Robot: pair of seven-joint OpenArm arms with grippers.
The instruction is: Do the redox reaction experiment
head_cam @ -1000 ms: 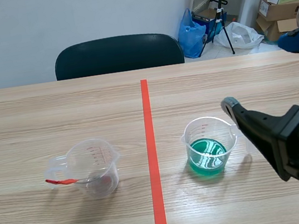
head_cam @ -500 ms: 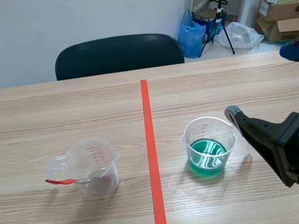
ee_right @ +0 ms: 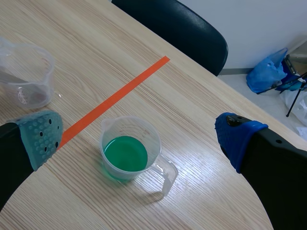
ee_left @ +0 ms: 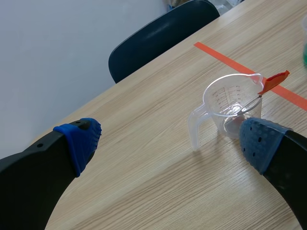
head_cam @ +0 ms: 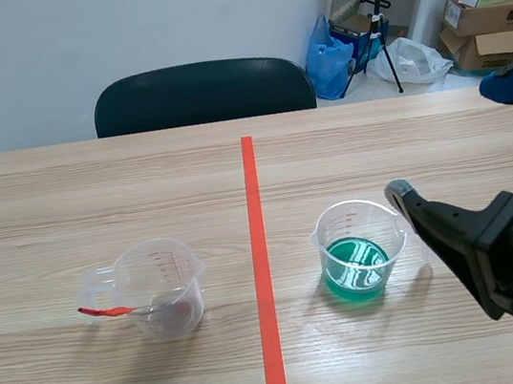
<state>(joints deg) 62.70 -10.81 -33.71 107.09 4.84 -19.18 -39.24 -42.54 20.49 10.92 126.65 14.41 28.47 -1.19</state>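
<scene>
- Right gripper (ee_right: 139, 136) has slipped slightly back toward the robot; its fingers are spread wide, with the beaker of green liquid (ee_right: 127, 153) ahead between them.
- Left gripper (ee_left: 170, 143) has its fingers apart too, with the clear beaker (ee_left: 230, 103) holding a red-handled spoon (ee_left: 273, 80) ahead.
- Both beakers stand on the worktop (head_cam: 93, 197), one on each side of the orange tape line (head_cam: 260, 249).

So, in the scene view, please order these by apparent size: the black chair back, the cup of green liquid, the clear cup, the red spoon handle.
1. black chair back, largest although farthest.
2 and 3. cup of green liquid and clear cup look alike; no ranking.
4. red spoon handle, smallest.
</scene>
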